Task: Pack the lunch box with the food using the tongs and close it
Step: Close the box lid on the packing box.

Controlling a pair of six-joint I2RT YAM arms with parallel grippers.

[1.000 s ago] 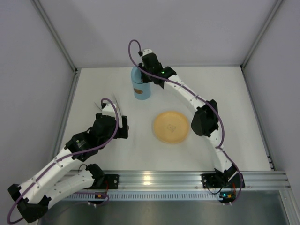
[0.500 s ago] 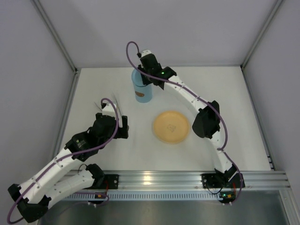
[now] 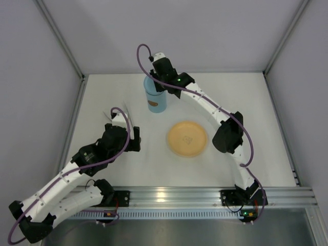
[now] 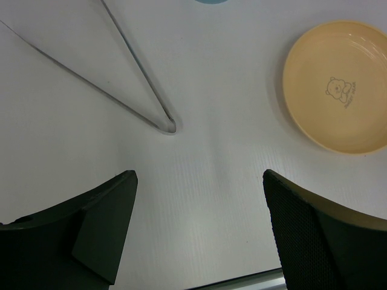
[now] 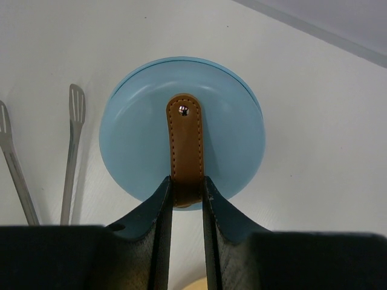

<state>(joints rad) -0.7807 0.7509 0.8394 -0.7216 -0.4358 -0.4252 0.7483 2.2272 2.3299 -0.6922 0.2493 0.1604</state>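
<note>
While the right tool [image 5: 187,184] pinches the strap [image 5: 186,139] of the lid [image 5: 233,133], stage: closing of the lunch box [image 3: 155,102] in hand; packing judged finished
left tool [image 4: 198,181]: jaws wide, nothing between them; hovers over bare tabletop [image 4: 211,199], near the bend of the tongs [image 4: 170,126]
tongs: lie flat on the tabletop, left of the lunch box; arms splayed in a narrow V; no tool touches them
lunch box: at the far side of the tabletop, beyond the plate [image 3: 179,134]; the blue lid covers its mouth; whether the lid is fully seated cannot be told
right tool: narrow, clamped on the near end of the brown strap, directly above the box
plate: nearer than the box and to its right; only a printed bear shows on it, no pieces
food: none in view anywhere; judged to be inside the box, unconfirmed
done (judged): food moved; tongs set down; lid on top
left (judged): seat the lid firmly; release the strap
</note>
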